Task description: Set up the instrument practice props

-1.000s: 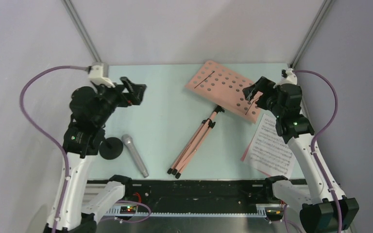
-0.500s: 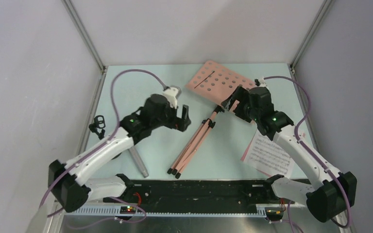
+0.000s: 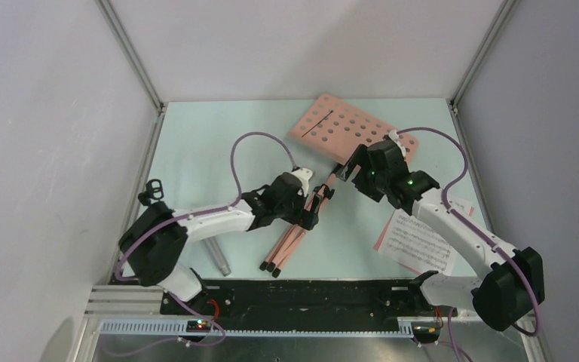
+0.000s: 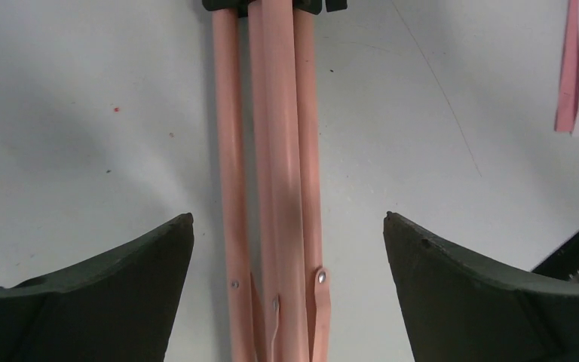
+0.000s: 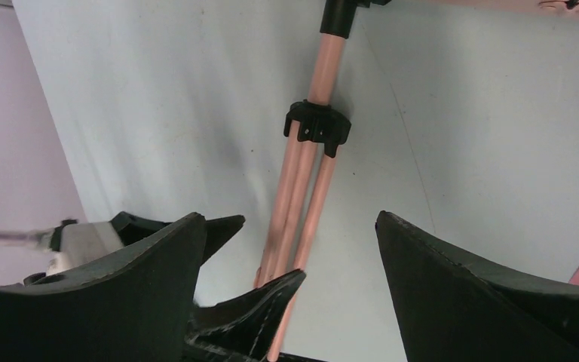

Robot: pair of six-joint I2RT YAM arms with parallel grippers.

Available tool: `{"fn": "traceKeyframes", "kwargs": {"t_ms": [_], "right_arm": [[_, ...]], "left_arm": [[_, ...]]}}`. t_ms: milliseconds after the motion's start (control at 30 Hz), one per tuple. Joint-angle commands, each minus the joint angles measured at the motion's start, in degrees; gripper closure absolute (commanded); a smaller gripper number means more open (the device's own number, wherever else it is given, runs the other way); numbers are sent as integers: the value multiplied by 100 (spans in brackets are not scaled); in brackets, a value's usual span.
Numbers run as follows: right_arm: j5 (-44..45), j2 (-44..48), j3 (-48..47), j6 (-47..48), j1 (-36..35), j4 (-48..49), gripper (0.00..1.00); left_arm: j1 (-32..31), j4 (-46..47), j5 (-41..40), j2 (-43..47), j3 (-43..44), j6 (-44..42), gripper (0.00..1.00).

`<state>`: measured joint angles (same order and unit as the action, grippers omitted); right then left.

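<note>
One salmon-pink tripod music stand (image 3: 280, 249) lies flat on the pale green table (image 3: 211, 143), long axis diagonal: feet toward my near edge, perforated desk (image 3: 347, 136) at the far right. Legs folded into a bundle; four pink tubes counted in the left wrist view. My left pincer (image 4: 288, 217) hangs directly over that bundle, jaws wide apart, a finger on each side, touching nothing; the tubes run straight through the gap, so the closing line crosses the long axis squarely. My right pincer (image 5: 288, 217) is likewise apart and empty, further up the same shaft, over the black collar (image 5: 317, 128) where the legs join the post, just short of the desk. So both arms are on the stand: left nearer the legs, right nearer the desk end. My judgement: the coming move is a two-handed grip and lift to stand it upright, and it depends on each pincer closing across that diagonal, not along it. Other props: white and pink sheet-music pages (image 3: 418, 241), one white page showing with a pink edge beneath, well apart to the right of the legs; one grey handheld microphone (image 3: 217, 258), mostly hidden by my left arm; one small black clip-like piece (image 3: 151, 191) at the table's left edge, possibly part of the mic stand, too small to tell.
</note>
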<state>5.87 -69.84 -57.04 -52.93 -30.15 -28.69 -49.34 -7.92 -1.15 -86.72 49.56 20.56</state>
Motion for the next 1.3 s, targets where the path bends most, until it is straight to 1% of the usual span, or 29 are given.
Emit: {"fn": "traceKeyframes", "kwargs": {"t_ms": [0,100,300,333,433,467,500,533,567,667,700,767,900,1033,1267], "right_arm": [[251,285,-141,-34,54,-167,12],[172,412,-45,-15,130,-233,12],[-232,709,184,133,330,-135,12],[-324,777,245,182,369,-114,12],[-469,955,371,252,433,-60,12],[-505,986,428,277,450,-54,12],[-511,1048,456,285,484,-51,12],[-515,1072,498,301,502,-50,12],[-520,1129,521,301,541,-56,12],[-719,1218,599,364,600,-46,12],[-758,1258,616,385,620,-43,12],[-807,1305,668,442,645,-41,12],[-952,1430,853,464,703,-32,11],[-1059,1638,1318,282,717,122,11],[-1089,1909,1836,58,751,353,11]], "left_arm": [[-177,697,-374,-483,211,134,5],[-244,758,-466,-906,301,80,14],[-255,766,-459,-1357,564,-68,28],[-252,761,-435,-1383,581,-119,29],[-254,763,-387,-1495,668,-218,45],[-256,748,-345,-1527,695,-236,47],[-254,730,-339,-1584,739,-254,53],[-254,693,-324,-1606,752,-258,56],[-253,673,-300,-1650,782,-270,64],[-259,545,-281,-1648,831,-292,81],[-255,458,-263,-1629,870,-314,91],[-247,245,-215,-1569,997,-331,99],[-243,-246,23,-1330,1353,-248,100],[-234,-795,416,-1160,1821,-150,100],[-146,-1346,753,-1045,2341,-131,100]]}}
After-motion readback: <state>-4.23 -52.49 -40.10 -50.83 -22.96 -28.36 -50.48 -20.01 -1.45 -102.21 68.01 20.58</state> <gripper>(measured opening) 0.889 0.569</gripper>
